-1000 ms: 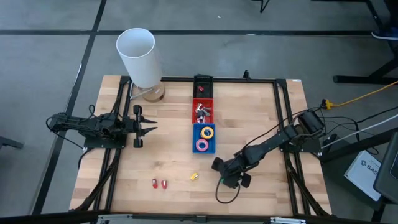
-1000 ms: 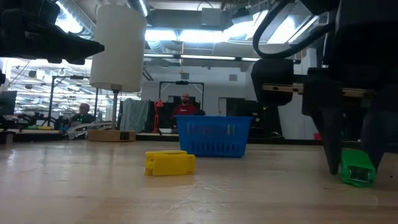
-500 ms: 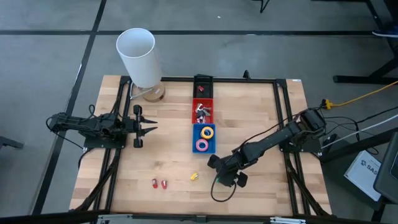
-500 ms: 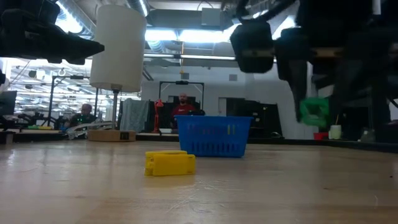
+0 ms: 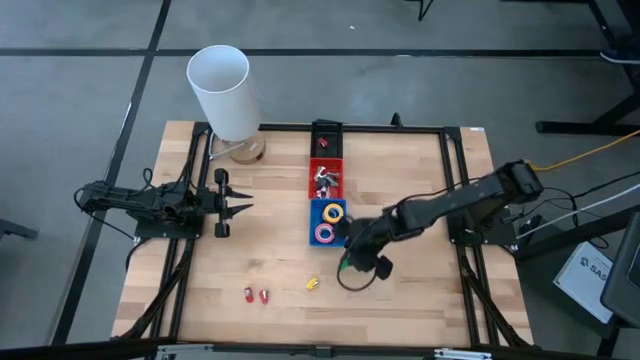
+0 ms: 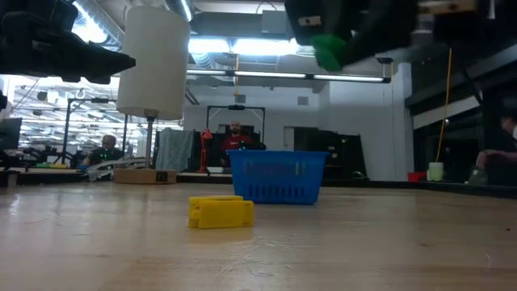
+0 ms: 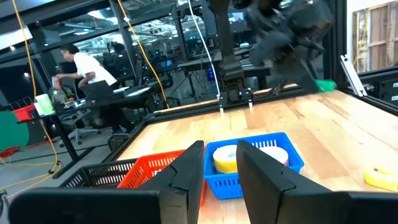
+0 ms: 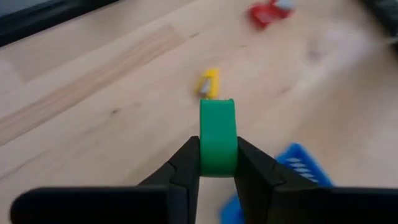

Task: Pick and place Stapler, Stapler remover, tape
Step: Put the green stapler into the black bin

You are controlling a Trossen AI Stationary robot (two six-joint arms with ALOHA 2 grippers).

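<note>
1. Our right gripper (image 5: pixel 347 263) sits a little right of centre in the high view, just below the blue basket (image 5: pixel 312 236). Its fingers (image 8: pixel 186 163) are pinched on a small green stapler (image 8: pixel 217 144), held up off the wood; the low view shows the green piece near the top of the frame, well clear of the table (image 5: pixel 430 190).

2. We judge the stapler is carried high so it can pass over the basket walls. Three bins stand in a column at the upper centre of the high view: a black one (image 5: pixel 326 138), a red one (image 5: pixel 313 180) with silvery pieces, and the blue one.

3. The tape (image 5: pixel 333 212) is in the blue basket: a yellow roll and a pink roll (image 5: pixel 325 233) below it. That sorting suggests the stapler belongs in the black bin, though that bin holds a small red piece.

4. Still out on the table: a yellow stapler (image 5: pixel 312 284) at lower centre and two small red pieces (image 5: pixel 256 296) to its left. They lie apart from each other, so each could be taken singly.

5. Our left gripper (image 5: pixel 238 208) waits at the left of the high view, level, with its fingers (image 7: pixel 189 176) a small way apart and nothing between them. A white cylinder (image 5: pixel 222 90) stands at the upper left, out of the carrying path.
</note>
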